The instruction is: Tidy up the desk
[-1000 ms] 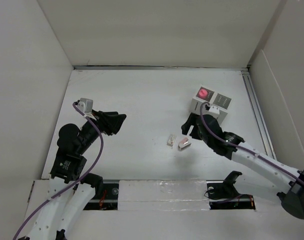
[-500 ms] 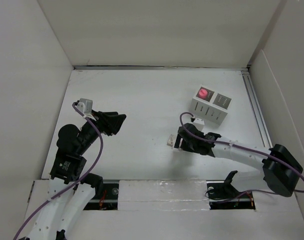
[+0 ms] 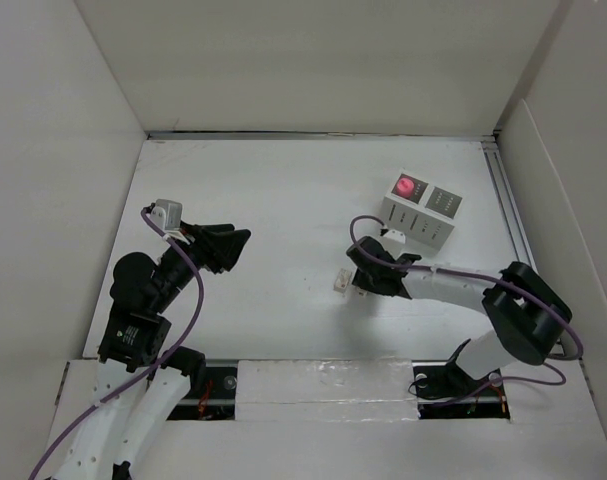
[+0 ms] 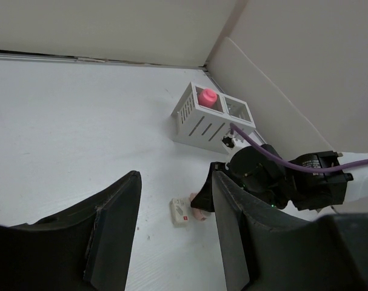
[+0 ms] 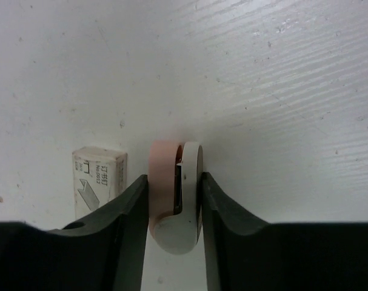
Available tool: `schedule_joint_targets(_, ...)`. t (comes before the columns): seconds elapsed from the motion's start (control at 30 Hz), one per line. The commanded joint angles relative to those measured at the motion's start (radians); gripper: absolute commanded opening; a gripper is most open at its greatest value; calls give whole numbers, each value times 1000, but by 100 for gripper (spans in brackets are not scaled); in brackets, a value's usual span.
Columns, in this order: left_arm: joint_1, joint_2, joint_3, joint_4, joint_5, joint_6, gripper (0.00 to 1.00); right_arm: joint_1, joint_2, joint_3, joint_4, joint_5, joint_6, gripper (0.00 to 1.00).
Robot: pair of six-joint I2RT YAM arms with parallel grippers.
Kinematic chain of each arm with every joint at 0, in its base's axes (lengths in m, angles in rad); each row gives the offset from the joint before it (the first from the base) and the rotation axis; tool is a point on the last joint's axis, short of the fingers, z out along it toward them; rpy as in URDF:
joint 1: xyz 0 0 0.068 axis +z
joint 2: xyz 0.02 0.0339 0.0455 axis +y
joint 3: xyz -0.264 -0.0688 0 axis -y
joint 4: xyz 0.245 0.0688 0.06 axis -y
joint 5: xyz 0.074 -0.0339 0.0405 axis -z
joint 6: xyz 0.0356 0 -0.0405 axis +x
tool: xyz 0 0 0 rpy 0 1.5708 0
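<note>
Since a second earlier the right arm had swung down and inward, and the right gripper (image 5: 173,182) had narrowed from wide onto a small pink-and-white piece (image 5: 162,162), pressing its two flat sides. Just left of those fingers lay a little staple box (image 5: 99,176). Both rested on the desk (image 3: 283,190), which spread beneath the tools. The left gripper (image 4: 173,185) hovered half spread, holding nothing.

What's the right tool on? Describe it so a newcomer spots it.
Find the white two-compartment box at the desk's far right, then come toward the arms to two small items side by side. It is the rounded pink-and-white piece in the right tool, not the printed white carton beside it.
</note>
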Motion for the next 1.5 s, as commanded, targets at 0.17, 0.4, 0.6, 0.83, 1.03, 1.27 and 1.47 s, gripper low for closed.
schedule_joint_targets(0.17, 7, -6, 12, 38, 13, 5, 46, -6, -98, 76, -133, 143, 20, 29)
schedule_joint_targets(0.4, 7, -3, 7, 43, 19, 3, 46, -338, -376, 212, -115, 105, -192, 31)
schedule_joint_targets(0.6, 7, -5, 9, 41, 16, 5, 46, -687, -214, 373, -40, -84, -261, 31)
schedule_joint_targets(0.83, 7, -8, 9, 38, 16, 8, 46, -759, -22, 537, -46, -80, -318, 39)
schedule_joint_targets(1.03, 7, -3, 7, 40, 19, 5, 46, -780, -17, 510, -52, -78, -329, 45)
schedule_joint_targets(1.27, 7, 0, 7, 43, 21, 5, 46, -780, -103, 458, -47, -93, -328, 89)
schedule_joint_targets(1.47, 7, -2, 6, 40, 16, 6, 46, -721, -215, 414, -64, -129, -342, 48)
